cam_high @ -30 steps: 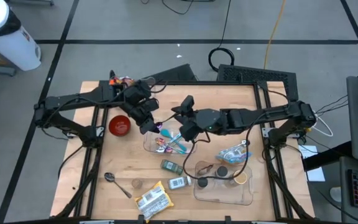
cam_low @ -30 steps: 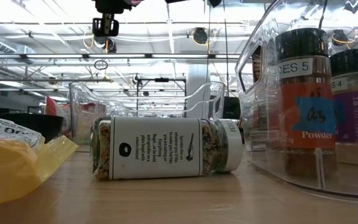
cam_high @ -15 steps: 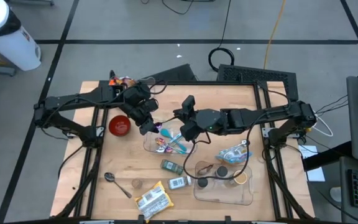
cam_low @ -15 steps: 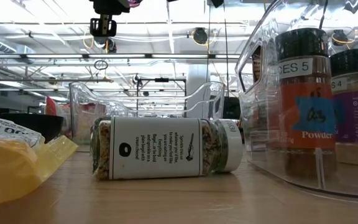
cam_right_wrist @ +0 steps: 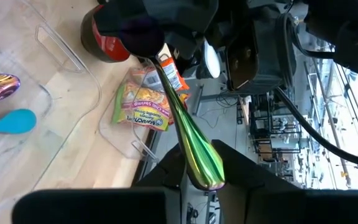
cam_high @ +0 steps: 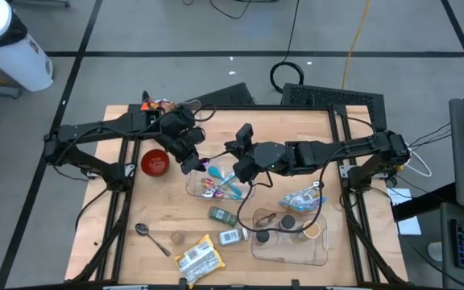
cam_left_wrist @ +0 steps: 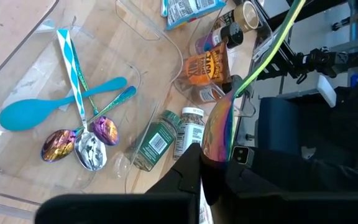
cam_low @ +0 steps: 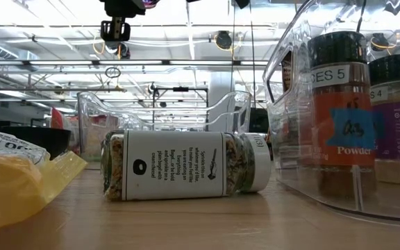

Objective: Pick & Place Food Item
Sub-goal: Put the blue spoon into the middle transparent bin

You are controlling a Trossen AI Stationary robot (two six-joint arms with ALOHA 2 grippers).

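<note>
An iridescent spoon (cam_right_wrist: 178,118) hangs in the air between my two grippers, above a clear bin (cam_high: 193,190) that holds several spoons (cam_left_wrist: 82,134). My left gripper (cam_high: 199,165) is shut on the spoon's bowl end and my right gripper (cam_high: 234,167) is shut on its handle end. Food packets lie apart from both: a yellow one (cam_high: 197,258) by the near edge, a blue one (cam_high: 303,199) at the right, and snack bags (cam_right_wrist: 143,102) in a far-left bin. My left gripper pinches the spoon at its bowl end (cam_left_wrist: 218,140) between its two fingers, slanting down from the table's left. The spoon is lifted clear above the bin. My right gripper pinches the broad free end of the handle (cam_right_wrist: 201,167) between its two fingers, coming nearly level from the table's right, along the handle.
A red bowl (cam_high: 155,161) sits left of the bin. Two spice jars (cam_high: 222,215) lie on their sides on the table. A second clear bin (cam_high: 322,250) at the near right holds upright spice jars. A metal spoon (cam_high: 145,232) lies near the left front.
</note>
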